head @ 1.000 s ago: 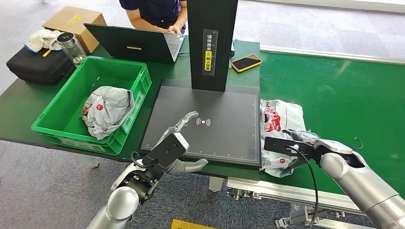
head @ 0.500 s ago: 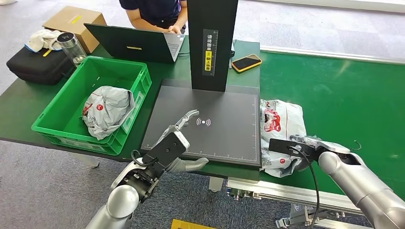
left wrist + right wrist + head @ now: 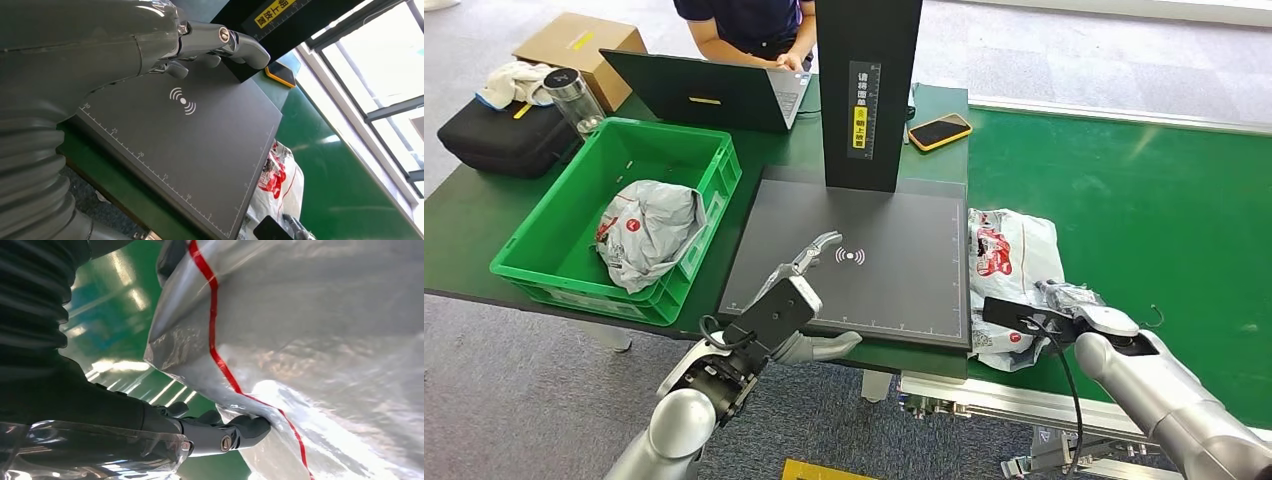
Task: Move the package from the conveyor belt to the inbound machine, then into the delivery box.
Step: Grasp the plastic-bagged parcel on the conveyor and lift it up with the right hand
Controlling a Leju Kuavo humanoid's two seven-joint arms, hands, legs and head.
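Gripping the package (image 3: pixel 1009 262) at its near edge, right hand (image 3: pixel 1064 305); left hand (image 3: pixel 809 262) open.

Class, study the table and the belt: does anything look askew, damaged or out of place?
Nothing is spilled or broken. The white package lies crumpled at the conveyor belt's edge against the scanner pad, with the right hand at it. A phone lies by the scanner column.
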